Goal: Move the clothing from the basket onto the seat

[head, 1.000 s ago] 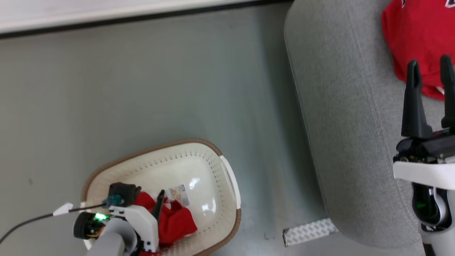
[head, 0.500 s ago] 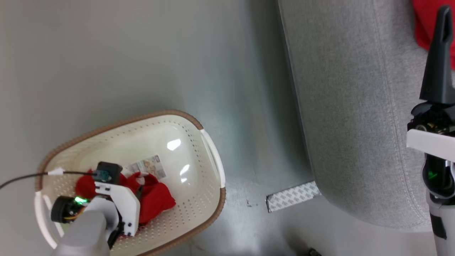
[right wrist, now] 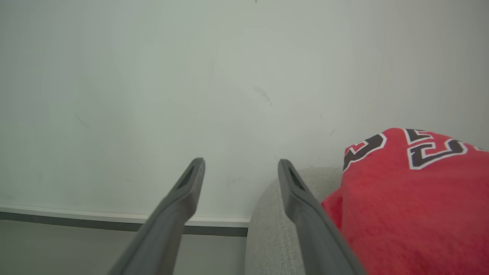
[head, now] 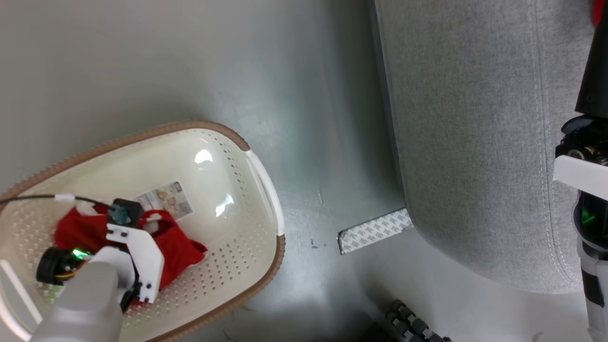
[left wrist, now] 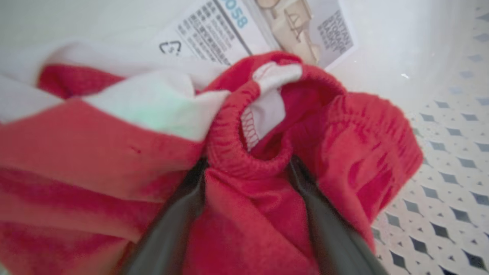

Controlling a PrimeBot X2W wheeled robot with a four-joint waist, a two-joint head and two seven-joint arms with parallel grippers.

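Red on cream in the head view: one garment (head: 183, 247) is lying inside the one basket (head: 266, 185), left of the one seat (head: 470, 142); the camera has swung since earlier. Left wrist: the left gripper (left wrist: 246, 177) is straddling that white-trimmed, elastic-hemmed garment, jaws apart. Right wrist: the right gripper (right wrist: 240, 164), jaws spread, is hovering beside a second piece, the lettered jersey (right wrist: 412, 206), lying on the seat.

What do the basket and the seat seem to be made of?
Basket: apparently glossy cream plastic, given the light glints and punched holes. Seat: likely matte grey woven upholstery fabric, given its coarse weave and stitched seam.
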